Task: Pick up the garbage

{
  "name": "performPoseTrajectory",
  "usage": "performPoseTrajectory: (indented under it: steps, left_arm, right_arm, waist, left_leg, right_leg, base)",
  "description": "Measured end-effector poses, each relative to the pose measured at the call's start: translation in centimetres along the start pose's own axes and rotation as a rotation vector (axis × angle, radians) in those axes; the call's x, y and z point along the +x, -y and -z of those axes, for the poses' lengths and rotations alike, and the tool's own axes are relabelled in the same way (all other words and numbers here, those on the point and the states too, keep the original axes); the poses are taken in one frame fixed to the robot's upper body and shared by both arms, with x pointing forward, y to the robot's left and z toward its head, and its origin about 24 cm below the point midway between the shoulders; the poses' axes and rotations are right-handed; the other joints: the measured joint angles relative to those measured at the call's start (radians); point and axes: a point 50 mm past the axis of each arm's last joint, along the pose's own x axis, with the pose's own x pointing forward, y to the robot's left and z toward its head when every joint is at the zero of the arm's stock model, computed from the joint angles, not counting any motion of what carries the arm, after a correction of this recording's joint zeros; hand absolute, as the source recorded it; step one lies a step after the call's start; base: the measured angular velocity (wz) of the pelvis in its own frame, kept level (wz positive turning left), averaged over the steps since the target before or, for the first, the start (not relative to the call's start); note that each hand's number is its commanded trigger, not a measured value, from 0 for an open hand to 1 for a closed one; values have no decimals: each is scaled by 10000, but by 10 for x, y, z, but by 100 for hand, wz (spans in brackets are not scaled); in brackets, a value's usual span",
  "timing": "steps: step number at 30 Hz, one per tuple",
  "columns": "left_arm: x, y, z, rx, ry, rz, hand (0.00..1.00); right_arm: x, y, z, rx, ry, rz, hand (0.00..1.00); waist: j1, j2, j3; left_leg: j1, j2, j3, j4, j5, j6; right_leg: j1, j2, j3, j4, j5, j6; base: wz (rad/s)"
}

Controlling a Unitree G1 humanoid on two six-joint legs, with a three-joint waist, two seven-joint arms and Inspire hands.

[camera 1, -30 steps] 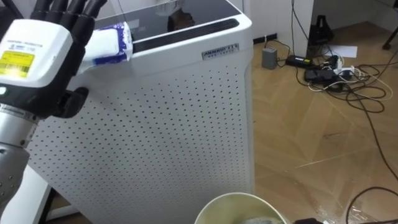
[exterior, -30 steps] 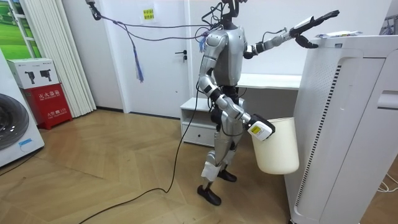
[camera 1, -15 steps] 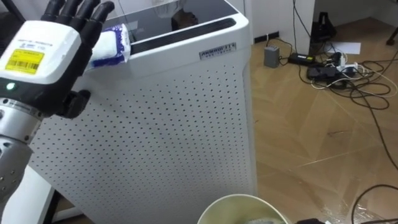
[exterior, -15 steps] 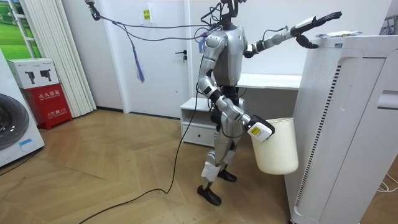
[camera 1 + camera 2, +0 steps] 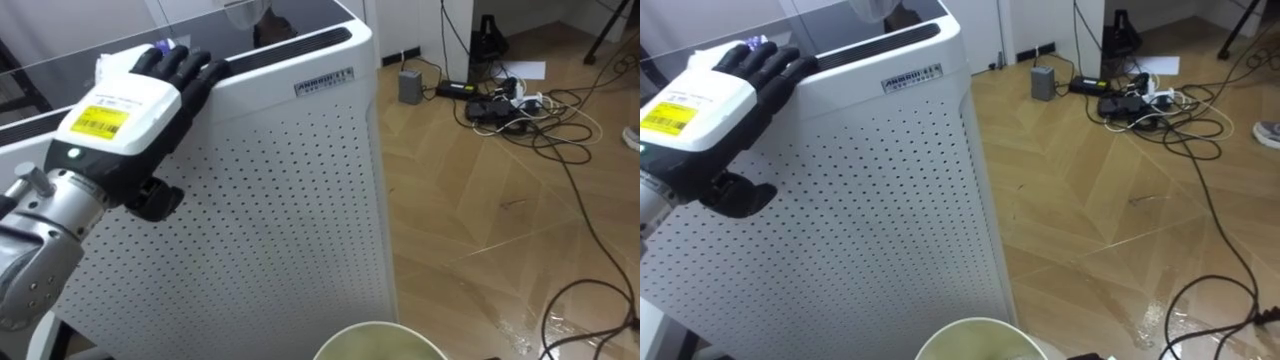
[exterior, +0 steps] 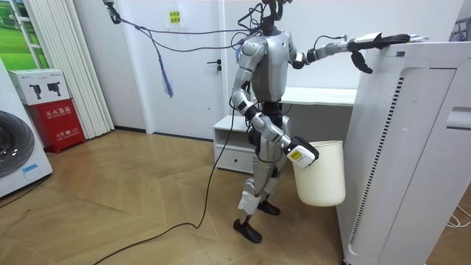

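One robot hand [image 5: 118, 125] lies over a packet [image 5: 112, 67].

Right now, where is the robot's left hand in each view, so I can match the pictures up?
Left eye view: the left hand is upper left, fingers laid over a white packet atop the white perforated unit.
Right eye view: the hand is at the upper left edge, same spot.
Room view: the hand is upper right, at the unit's top.
Shared landmark: the perforated unit.
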Motion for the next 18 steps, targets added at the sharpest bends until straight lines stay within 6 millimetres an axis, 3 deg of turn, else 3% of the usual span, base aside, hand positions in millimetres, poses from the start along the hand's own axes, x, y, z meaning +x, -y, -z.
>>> performPoseTrajectory:
  steps: [18]
  left_arm:
    - [3, -2, 17, -181, -431, 594, 0]
  right_arm:
    - [-1, 4, 4, 49, -386, 311, 100]
  waist:
    - [-35, 43, -30]
  left_leg:
    - [-48, 8, 93, 37, 39, 37]
  right_leg:
    - [-124, -11, 44, 233, -2, 4]
  base:
    - [0]
